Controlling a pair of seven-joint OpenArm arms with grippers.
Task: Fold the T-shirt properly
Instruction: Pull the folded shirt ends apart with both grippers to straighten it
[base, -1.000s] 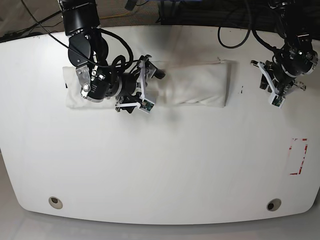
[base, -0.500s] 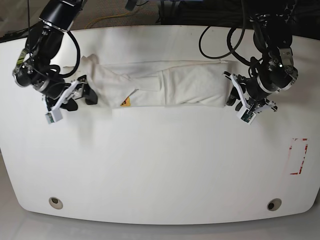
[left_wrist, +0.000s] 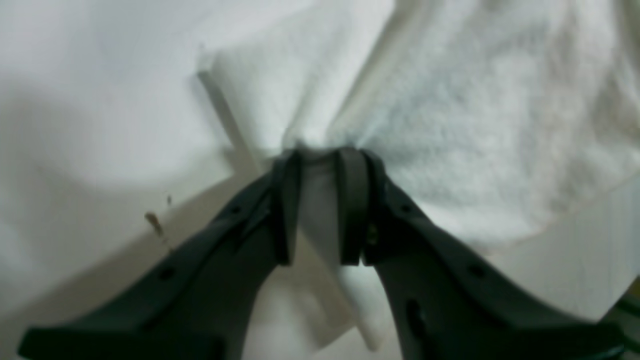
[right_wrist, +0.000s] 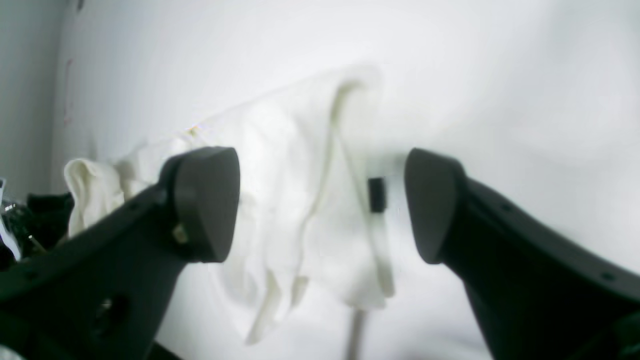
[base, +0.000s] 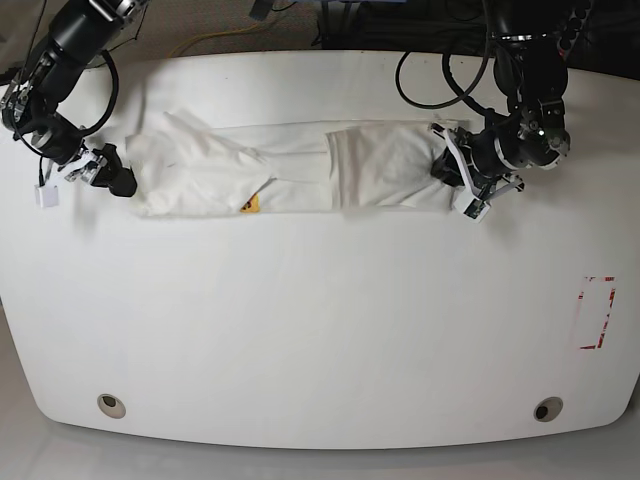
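The T-shirt (base: 300, 178) lies as a long white band across the upper middle of the base view, on a white table (base: 320, 330), with a small yellow patch of print showing near its lower edge left of centre. At its right end the left gripper (base: 452, 178) sits on the cloth; the left wrist view alone shows the grip: the two dark fingers (left_wrist: 350, 205) are drawn nearly together with a pinch of white fabric (left_wrist: 450, 125) bunched between them. At the upper left of the base view the right gripper (base: 108, 172) sits just beside the shirt's left end. The right wrist view shows its jaws spread wide, nothing between them, the crumpled shirt end (right_wrist: 295, 200) lying beyond. A red-outlined rectangle (base: 597, 312) marks the table at the right; cables (base: 440, 70) hang along the top.
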